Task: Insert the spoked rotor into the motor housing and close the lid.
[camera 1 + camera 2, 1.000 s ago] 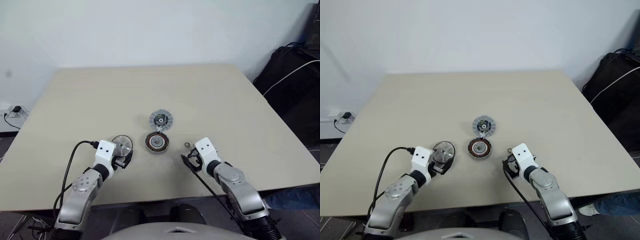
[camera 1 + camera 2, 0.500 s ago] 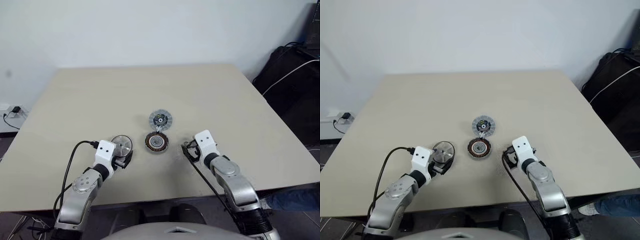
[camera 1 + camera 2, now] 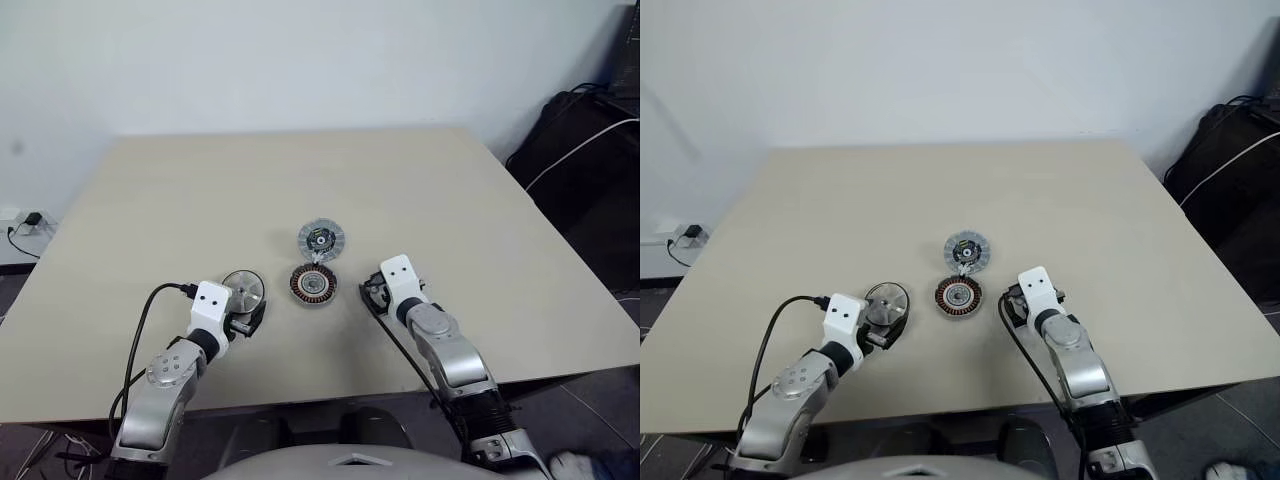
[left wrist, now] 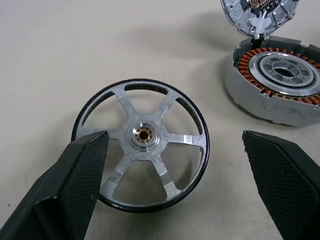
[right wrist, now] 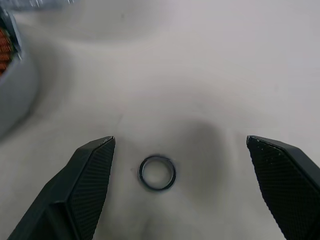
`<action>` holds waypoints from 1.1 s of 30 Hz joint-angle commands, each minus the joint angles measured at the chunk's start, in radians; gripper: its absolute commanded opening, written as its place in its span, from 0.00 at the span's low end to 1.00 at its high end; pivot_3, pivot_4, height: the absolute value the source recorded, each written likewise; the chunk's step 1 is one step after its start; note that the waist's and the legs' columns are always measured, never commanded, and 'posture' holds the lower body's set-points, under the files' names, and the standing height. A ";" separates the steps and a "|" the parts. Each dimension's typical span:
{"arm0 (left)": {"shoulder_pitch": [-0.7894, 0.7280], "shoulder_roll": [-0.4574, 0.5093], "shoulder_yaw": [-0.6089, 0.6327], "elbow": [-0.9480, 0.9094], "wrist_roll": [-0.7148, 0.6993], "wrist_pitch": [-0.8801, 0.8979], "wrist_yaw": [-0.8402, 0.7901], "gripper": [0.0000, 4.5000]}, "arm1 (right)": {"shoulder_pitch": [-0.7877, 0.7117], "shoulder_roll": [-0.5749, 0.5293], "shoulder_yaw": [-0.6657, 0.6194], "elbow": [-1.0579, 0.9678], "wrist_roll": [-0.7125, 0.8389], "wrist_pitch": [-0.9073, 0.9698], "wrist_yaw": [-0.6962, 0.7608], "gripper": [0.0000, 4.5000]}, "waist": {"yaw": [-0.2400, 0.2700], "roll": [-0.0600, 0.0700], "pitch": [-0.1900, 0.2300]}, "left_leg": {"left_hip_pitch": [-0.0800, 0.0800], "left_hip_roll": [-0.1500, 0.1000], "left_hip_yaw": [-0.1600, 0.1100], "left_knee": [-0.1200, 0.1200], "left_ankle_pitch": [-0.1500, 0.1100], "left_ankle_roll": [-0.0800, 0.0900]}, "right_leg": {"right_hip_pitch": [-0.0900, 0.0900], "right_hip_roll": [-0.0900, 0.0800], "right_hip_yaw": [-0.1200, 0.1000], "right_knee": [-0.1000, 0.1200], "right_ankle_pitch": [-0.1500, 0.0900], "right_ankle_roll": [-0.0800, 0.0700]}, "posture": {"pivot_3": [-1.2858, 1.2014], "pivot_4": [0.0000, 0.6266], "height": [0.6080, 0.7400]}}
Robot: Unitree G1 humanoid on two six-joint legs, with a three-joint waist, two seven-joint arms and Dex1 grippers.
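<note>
You are looking at a beige table [image 3: 150, 200] with the motor housing [image 3: 314, 285] near its middle and the lid [image 3: 321, 240] lying just beyond it, ribbed face up, touching its far edge. The spoked rotor [image 4: 141, 172] is sitting to the housing's left, between the spread fingers of your left gripper [image 4: 175, 195], not gripped. Your right gripper [image 5: 180, 195] is hanging with fingers wide apart over a small dark ring [image 5: 157, 173], right of the housing.

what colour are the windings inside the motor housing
Copper-orange, ringing a pale silver centre of the motor housing; the left wrist view shows it best.
</note>
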 commanded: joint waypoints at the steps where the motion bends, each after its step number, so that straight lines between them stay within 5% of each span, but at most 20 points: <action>1: -0.007 -0.001 0.007 -0.040 0.001 -0.013 0.001 1.00 | -0.012 0.014 -0.014 0.020 0.010 -0.011 0.003 0.99 | -0.001 0.000 0.000 | 0.000 0.000 0.000 0.000 0.000 0.000 | 0.000 0.000 0.000 0.000 0.000 0.000 | 0.52 0.00 1.00; 3: -0.008 0.000 0.006 -0.040 0.001 -0.013 0.001 1.00 | -0.007 0.020 -0.014 0.026 0.013 -0.008 0.007 0.99 | -0.001 0.000 0.000 | 0.000 0.000 0.000 0.000 0.000 -0.001 | 0.000 0.000 0.000 0.000 0.000 0.000 | 0.52 0.00 1.00; 14: -0.015 -0.001 0.004 -0.031 0.001 -0.015 -0.001 1.00 | 0.022 0.031 -0.010 -0.002 0.017 0.014 0.021 0.20 | 0.001 0.000 -0.001 | 0.001 0.000 0.000 0.000 0.001 -0.001 | 0.001 0.000 0.001 0.000 0.000 0.000 | 0.52 0.00 1.00; 33: -0.024 -0.001 -0.001 -0.018 0.001 -0.017 -0.010 1.00 | 0.002 0.030 -0.025 -0.323 0.105 0.118 0.080 0.20 | 0.001 0.001 0.000 | 0.001 0.000 0.000 -0.002 0.001 -0.002 | -0.001 0.000 0.000 0.000 0.000 0.000 | 0.52 0.00 1.00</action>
